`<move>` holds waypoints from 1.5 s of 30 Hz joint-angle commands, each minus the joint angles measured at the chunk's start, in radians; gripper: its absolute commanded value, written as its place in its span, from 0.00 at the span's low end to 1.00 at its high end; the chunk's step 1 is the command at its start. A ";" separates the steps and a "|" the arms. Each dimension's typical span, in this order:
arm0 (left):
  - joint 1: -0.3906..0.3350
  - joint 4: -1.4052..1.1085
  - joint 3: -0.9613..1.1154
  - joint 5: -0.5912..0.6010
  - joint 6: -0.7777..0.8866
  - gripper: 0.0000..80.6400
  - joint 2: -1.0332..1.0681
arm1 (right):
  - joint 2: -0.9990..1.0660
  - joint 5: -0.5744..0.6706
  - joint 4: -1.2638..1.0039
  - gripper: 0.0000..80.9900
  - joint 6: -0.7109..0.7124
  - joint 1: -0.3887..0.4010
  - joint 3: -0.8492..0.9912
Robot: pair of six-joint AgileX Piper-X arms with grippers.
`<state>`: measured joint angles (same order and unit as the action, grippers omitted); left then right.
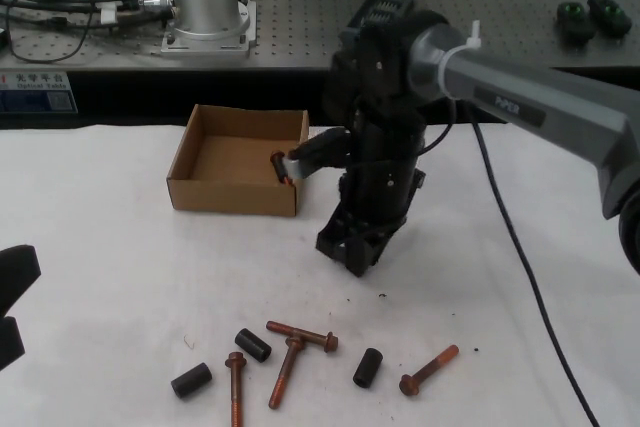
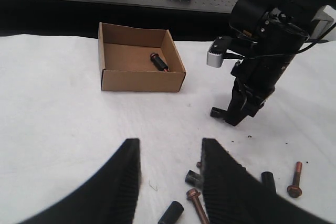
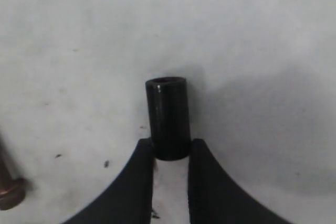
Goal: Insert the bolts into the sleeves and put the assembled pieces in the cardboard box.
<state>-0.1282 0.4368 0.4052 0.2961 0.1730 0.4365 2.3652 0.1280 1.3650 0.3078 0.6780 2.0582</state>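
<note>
High view: right gripper [image 1: 352, 247] points down at the cloth, between cardboard box [image 1: 183, 169] and the loose bolts [image 1: 300, 335] and sleeves [image 1: 253, 345]; one assembled piece [image 1: 281, 167] lies in the box.

Left wrist view: left gripper [image 2: 169, 150] has its fingers spread and holds nothing; it hangs above the loose parts.

Right wrist view: right fingers pinch a black sleeve [image 3: 168, 114] by one end only, low over the cloth; contact with the cloth unclear. Risk: the tip grip is shallow, so the sleeve may pivot or slip out on lift, or get shoved out when a bolt presses in.
</note>
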 commanded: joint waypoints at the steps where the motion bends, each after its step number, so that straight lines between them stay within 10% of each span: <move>1: 0.004 -0.005 0.004 0.005 0.009 0.35 -0.007 | -0.027 0.020 0.014 0.07 0.010 0.003 0.003; 6: 0.004 -0.005 0.004 0.005 0.009 0.35 -0.007 | -0.025 0.047 0.062 0.02 0.010 0.014 0.003; 12: 0.004 -0.005 0.004 0.005 0.009 0.35 -0.007 | -0.031 0.021 0.073 0.34 -0.011 0.017 0.003; 45: 0.004 -0.005 0.004 0.005 0.009 0.35 -0.007 | -0.009 -0.030 -0.021 0.34 0.232 0.046 0.003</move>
<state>-0.1282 0.4368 0.4052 0.2961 0.1730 0.4365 2.3458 0.1058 1.3588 0.5316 0.7302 2.0582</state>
